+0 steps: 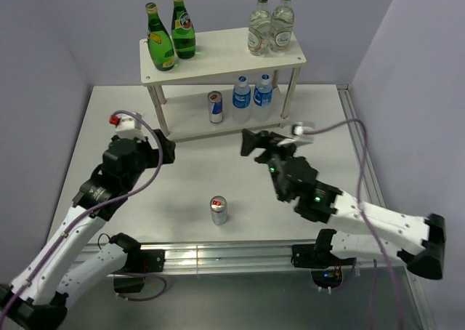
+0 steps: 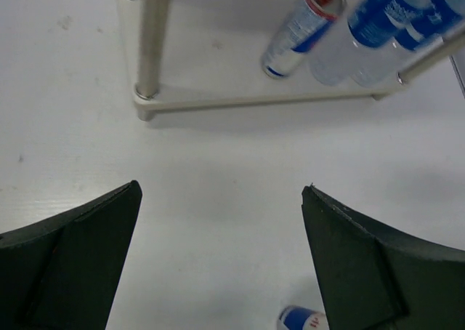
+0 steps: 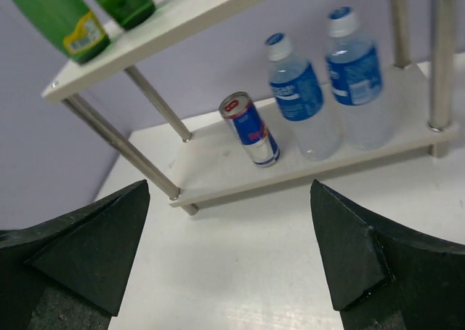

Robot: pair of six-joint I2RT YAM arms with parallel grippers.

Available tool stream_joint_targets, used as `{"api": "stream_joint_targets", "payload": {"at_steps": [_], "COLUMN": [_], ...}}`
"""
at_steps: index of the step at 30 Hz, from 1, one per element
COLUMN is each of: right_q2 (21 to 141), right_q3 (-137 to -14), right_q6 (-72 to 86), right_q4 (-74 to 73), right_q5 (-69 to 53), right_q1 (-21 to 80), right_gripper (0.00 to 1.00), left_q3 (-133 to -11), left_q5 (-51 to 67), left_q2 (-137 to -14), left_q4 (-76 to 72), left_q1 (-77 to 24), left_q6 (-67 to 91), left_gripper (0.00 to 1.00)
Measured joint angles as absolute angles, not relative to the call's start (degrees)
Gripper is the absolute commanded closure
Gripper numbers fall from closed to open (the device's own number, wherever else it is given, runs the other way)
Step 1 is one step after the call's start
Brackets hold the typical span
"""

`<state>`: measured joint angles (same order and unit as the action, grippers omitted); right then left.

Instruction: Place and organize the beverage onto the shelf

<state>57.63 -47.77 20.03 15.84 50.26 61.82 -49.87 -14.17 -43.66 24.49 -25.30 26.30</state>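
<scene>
Looks to me like a robotics lab rig, not a home or a shop: a bare white table [image 1: 182, 199] boxed in by plain lavender-grey walls [image 1: 43, 68], a left arm [image 1: 94, 192] and a right arm [image 1: 363, 214] in white and black fixed at an aluminium rail [image 1: 218, 257] along the near edge, purple cables [image 1: 142, 121] looping off them, a green status light [image 1: 317, 197] glowing on the right one, and a small white two-tier shelf [image 1: 218, 57] standing on the tabletop

Shelf [image 1: 218, 62] white. Green bottles [image 1: 159, 41]: dark green glass, yellow labels. Clear bottles [image 1: 270, 30]: green caps, pale labels. Water bottles [image 1: 242, 99]: clear, blue labels, blue caps. Shelf can [image 1: 215, 107]: silver-blue, red mark. Counter can [image 1: 219, 211]: silver, red on top. Counter [image 1: 182, 181] white. Arms [image 1: 378, 221] white, black joints.
</scene>
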Motion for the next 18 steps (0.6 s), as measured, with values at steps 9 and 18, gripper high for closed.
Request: {"api": "stream_joint_targets", "payload": {"at_steps": [9,18], "right_q2": [29.26,20.51], "right_q3": [-39.22,-36.53], "right_q6": [30.70,35.07], "right_q4": [-9.17,-22.41], "right_q5": [57.43,59.53], "right_q1": [63.79,63.90], "right_gripper": [0.02,0.02], "left_q3": [-45.06,-48.31], "left_q5": [-44.49,-66.11], "left_q2": [-43.48,-67.51], "left_q4": [23.38,39.33], "left_q1": [-69.36,-94.80], "left_q6": [36.47,65.08], "left_gripper": [0.01,0.01]}}
